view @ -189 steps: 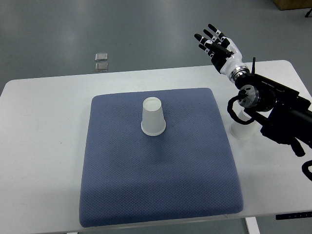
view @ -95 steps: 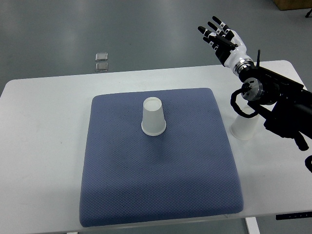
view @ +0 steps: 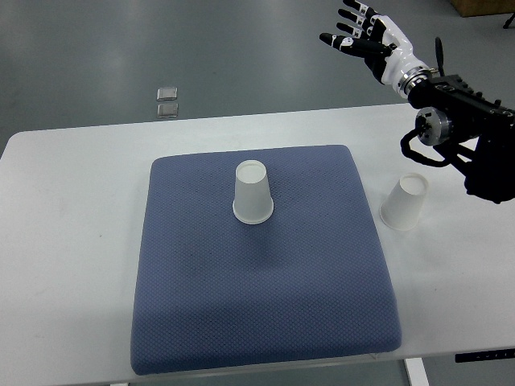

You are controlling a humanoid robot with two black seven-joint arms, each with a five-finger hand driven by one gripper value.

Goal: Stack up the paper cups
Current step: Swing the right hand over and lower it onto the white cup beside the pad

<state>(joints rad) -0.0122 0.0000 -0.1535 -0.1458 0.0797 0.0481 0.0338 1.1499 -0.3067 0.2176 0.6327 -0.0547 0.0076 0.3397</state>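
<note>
While my right robot hand (view: 366, 36) hangs high at the far right, beyond the far edge of the white worktop (view: 72, 241), its fingers (view: 338, 39) are spread and it holds nothing. My dark forearm (view: 463, 133) comes in from the right edge above the worktop's right end. One paper cup (view: 253, 191) stands upside down on the blue mat (view: 265, 305), a little toward the mat's far side and near its middle. A second paper cup (view: 404, 202) stands upside down on the bare worktop just right of the mat, well apart from the first and below my forearm. Two small grey squares (view: 167, 101) lie on the floor beyond the worktop.
</note>
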